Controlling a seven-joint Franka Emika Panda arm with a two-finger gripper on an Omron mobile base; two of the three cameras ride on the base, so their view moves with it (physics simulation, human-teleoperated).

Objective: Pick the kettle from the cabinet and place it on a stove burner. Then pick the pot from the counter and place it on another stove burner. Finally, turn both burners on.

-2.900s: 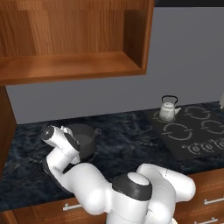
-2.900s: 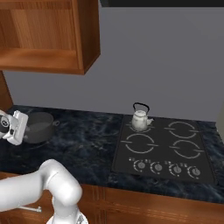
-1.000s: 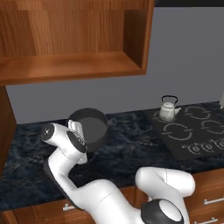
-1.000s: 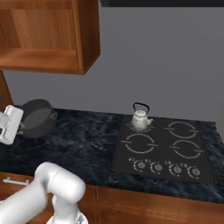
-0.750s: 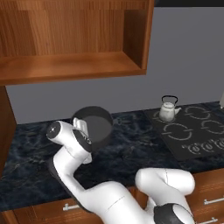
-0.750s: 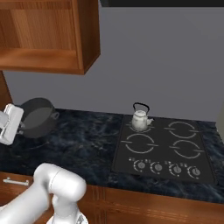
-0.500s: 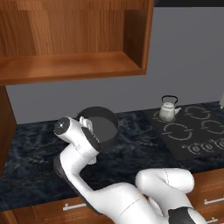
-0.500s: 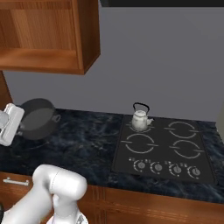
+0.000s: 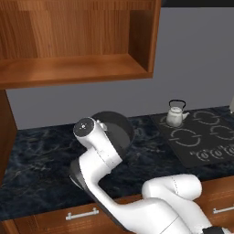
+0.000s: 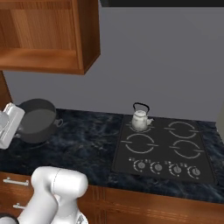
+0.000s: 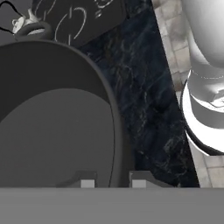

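The wide dark grey pot hangs tilted a little above the counter at the left, and my gripper holds its near rim. In the hand view the pot fills the left side, and its rim passes between the two fingertips of my gripper, which is shut on it. From the left base view the pot shows behind my wrist. The small silver kettle stands upright on the back-left burner of the black cooktop. The front-left burner is bare. The wooden cabinet hangs above.
A row of round knobs runs along the cooktop's front edge. Wooden drawers with silver handles sit under the counter. A grey wall rises behind. My own white arm crosses the counter in the left base view.
The pot has come up off the counter in my grip. Over the last second my wrist and the pot have swung to the right, toward the cooktop.
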